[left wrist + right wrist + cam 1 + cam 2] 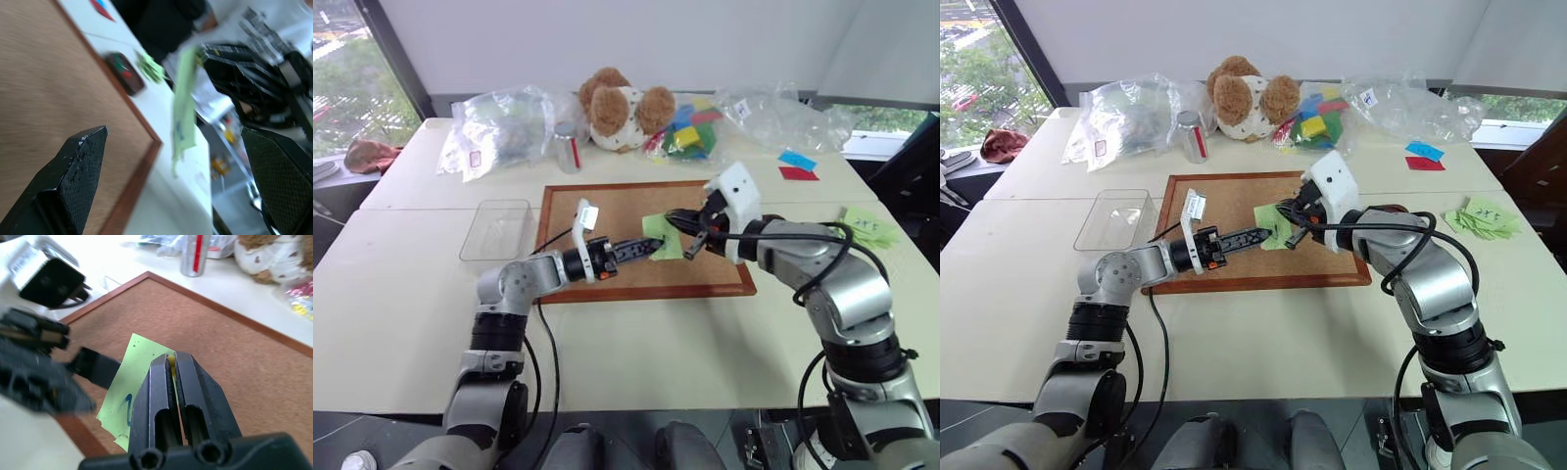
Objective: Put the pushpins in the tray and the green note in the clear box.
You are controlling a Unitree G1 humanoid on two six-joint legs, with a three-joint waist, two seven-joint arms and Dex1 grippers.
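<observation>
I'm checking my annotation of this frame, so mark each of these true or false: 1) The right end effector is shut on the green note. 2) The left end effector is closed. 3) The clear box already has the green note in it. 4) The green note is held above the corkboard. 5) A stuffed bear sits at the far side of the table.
1) True: the right end effector pinches the green note.
2) False: the left end effector stands open, its fingers on either side of the hanging note.
3) False: the clear box holds no note; it sits left of the corkboard.
4) True: it hangs over the corkboard.
5) True: the stuffed bear sits beyond the corkboard.
</observation>
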